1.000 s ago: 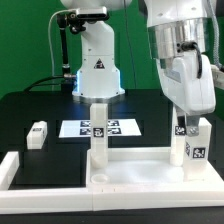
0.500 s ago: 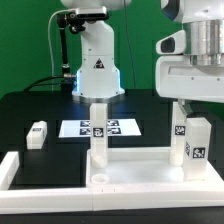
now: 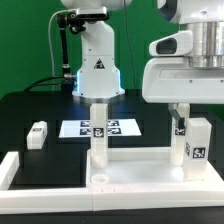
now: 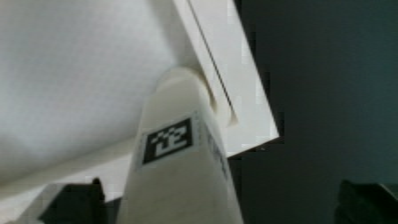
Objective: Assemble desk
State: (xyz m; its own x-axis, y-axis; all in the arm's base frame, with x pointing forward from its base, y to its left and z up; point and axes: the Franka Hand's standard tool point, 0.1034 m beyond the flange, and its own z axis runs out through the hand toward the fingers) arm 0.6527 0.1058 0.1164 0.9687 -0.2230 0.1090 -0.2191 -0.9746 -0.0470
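The white desk panel (image 3: 140,168) lies at the front with three square leg posts standing in its corner holes: one in the middle (image 3: 98,130) and two at the exterior view's right (image 3: 194,142). My gripper (image 3: 192,122) hangs over one of the right posts with its fingers on either side of the post's top. In the wrist view the tagged post (image 4: 187,160) rises between the dark fingertips (image 4: 71,203). They stand wide apart, with a clear gap on one side, so my gripper (image 4: 219,205) is open. The panel (image 4: 89,80) lies below.
A fourth loose leg post (image 3: 37,134) lies on the black table at the exterior view's left. The marker board (image 3: 118,128) lies behind the middle post. A white L-shaped border bar (image 3: 12,168) frames the left and front. The robot base (image 3: 95,65) stands behind.
My hand has turned about its upright axis over one of the right posts, from side-on to broad face-on. The post still stands in its hole. The other parts have not moved.
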